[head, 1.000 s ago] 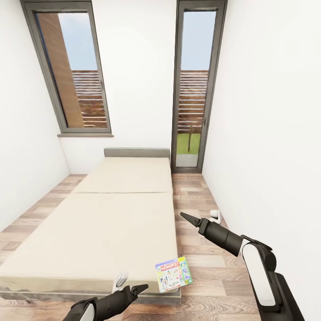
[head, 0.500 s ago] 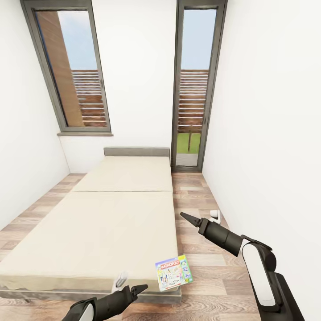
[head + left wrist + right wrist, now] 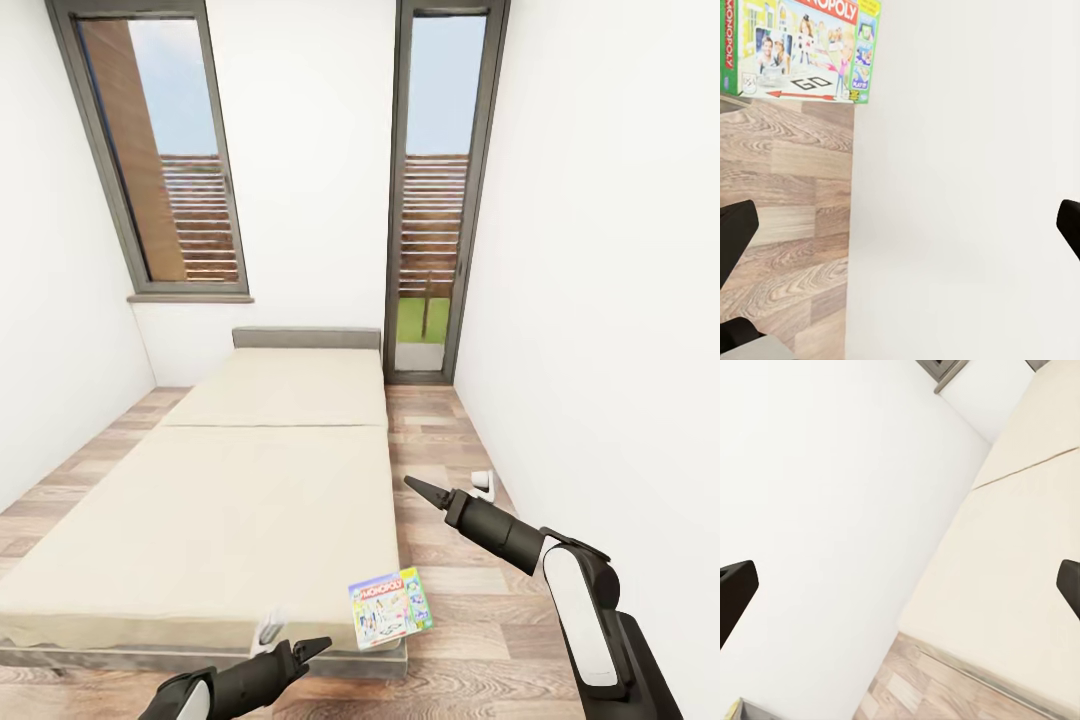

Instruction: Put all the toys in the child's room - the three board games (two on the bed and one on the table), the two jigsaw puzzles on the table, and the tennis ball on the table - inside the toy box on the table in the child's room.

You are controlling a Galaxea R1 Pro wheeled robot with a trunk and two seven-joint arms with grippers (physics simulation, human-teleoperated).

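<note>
Bed [image 3: 230,500] ref | Monopoly box [image 3: 390,610] at foot corner, overhanging – not yet picked | left gripper [image 3: 310,648] just beside it, jaws apart, empty | right gripper [image 3: 420,490] w/ fingers spread, empty, off bed's side | progress: early – nothing held.

Box cover title: "MONOPOLY" in white on a red band, on the board game [image 3: 799,49] you see ahead of your left gripper's fingers.
Box side edge: "MONOPOLY" again, running along the edge.
Cover artwork: "GO" by a red arrow.
</note>
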